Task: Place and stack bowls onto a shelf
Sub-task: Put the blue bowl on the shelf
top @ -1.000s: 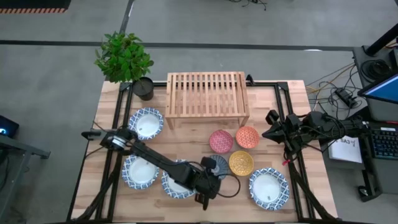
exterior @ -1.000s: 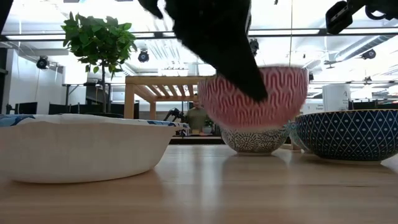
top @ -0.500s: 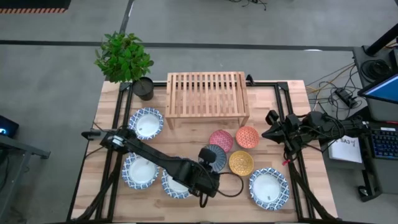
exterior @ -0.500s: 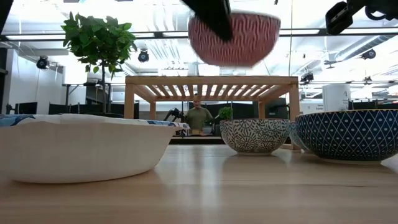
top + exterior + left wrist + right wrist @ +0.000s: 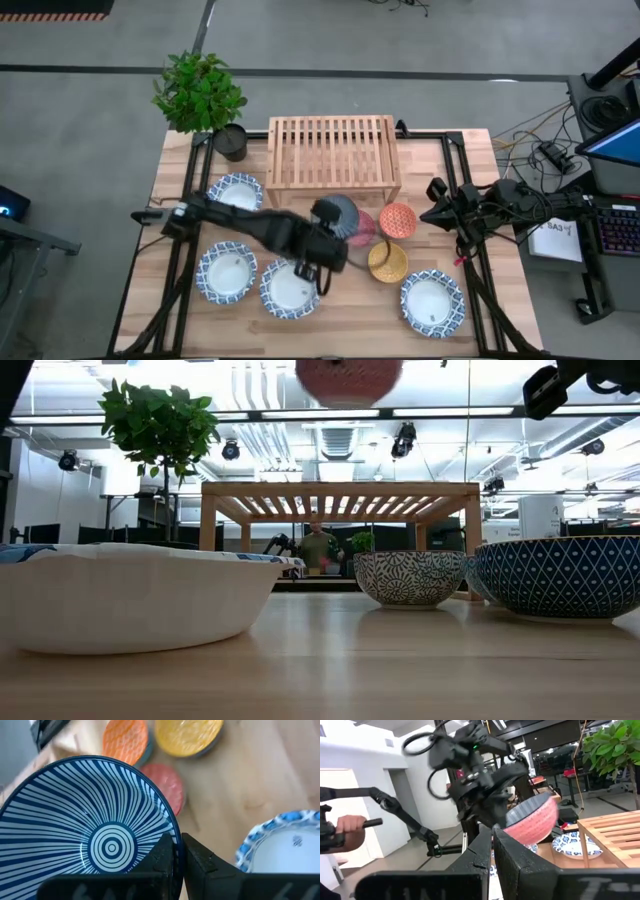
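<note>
My left gripper point(image 5: 176, 852) is shut on a small bowl point(image 5: 338, 214), striped dark blue inside and wavy pink-red outside, and carries it above the table just in front of the shelf point(image 5: 333, 155). The low view catches only the bowl's underside point(image 5: 348, 378) at the picture's top, higher than the shelf's slatted top point(image 5: 340, 490). The pink point(image 5: 364, 230), orange point(image 5: 398, 220) and yellow point(image 5: 387, 262) small bowls sit on the table. Several wide blue-rimmed bowls, such as one at the near side point(image 5: 290, 290), rest on their bases. My right gripper point(image 5: 492, 834) is shut and waits at the table's right edge. My left gripper pinches the small bowl's rim point(image 5: 172, 832), one finger point(image 5: 161, 856) inside the bowl and one point(image 5: 199, 860) outside its wall. The fingers come from the table's near side. The bowl is lifted clear, mouth up and slightly tilted, its pink outer wall point(image 5: 532, 822) showing.
A potted plant point(image 5: 200, 92) in a dark pot point(image 5: 231, 142) stands at the far left corner, beside the shelf. Wide bowls lie at the left point(image 5: 237, 197), near left point(image 5: 226, 272) and near right point(image 5: 432, 302). A person's hand point(image 5: 347, 824) shows in the room beyond.
My left gripper has risen with the small bowl and carried it from beside the yellow bowl toward the far edge and the shelf. The bowl has gone from just above the table to higher than the shelf top, staying mouth up.
</note>
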Robot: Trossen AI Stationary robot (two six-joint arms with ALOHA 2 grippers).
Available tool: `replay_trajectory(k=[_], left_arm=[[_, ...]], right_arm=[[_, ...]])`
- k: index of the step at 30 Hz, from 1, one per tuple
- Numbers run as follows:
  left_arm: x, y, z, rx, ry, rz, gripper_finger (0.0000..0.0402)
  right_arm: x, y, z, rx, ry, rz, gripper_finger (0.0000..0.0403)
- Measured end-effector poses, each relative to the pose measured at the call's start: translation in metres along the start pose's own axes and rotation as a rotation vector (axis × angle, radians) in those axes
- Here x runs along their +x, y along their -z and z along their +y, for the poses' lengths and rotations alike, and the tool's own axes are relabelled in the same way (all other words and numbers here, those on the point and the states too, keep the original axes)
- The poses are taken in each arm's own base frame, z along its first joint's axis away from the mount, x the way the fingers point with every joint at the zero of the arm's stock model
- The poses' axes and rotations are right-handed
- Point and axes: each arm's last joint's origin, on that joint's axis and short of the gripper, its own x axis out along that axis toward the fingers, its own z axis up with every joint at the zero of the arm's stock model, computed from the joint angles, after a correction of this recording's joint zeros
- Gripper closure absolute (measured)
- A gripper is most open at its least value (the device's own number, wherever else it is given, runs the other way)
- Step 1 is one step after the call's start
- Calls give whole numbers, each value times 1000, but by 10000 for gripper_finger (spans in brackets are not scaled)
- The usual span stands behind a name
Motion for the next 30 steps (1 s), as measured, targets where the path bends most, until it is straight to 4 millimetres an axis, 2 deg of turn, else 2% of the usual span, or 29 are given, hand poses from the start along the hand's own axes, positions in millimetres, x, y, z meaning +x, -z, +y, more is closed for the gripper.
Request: replay_trajectory(k=[8, 14, 19, 23, 30], left_arm=[[-10, 45, 66, -149, -50, 31, 396], [3, 88, 105, -339, -47, -21, 396], [20, 124, 119, -465, -65, -38, 396], [30, 144, 123, -537, -74, -32, 396], [40, 158, 129, -591, -86, 5, 395]], right_arm=[[0, 1, 0, 2, 2, 8, 392], [0, 3, -1, 5, 7, 27, 392], [0, 4, -1, 9, 14, 43, 392], [0, 5, -3, 10, 48, 50, 392], [0, 7, -4, 6, 71, 59, 392]])
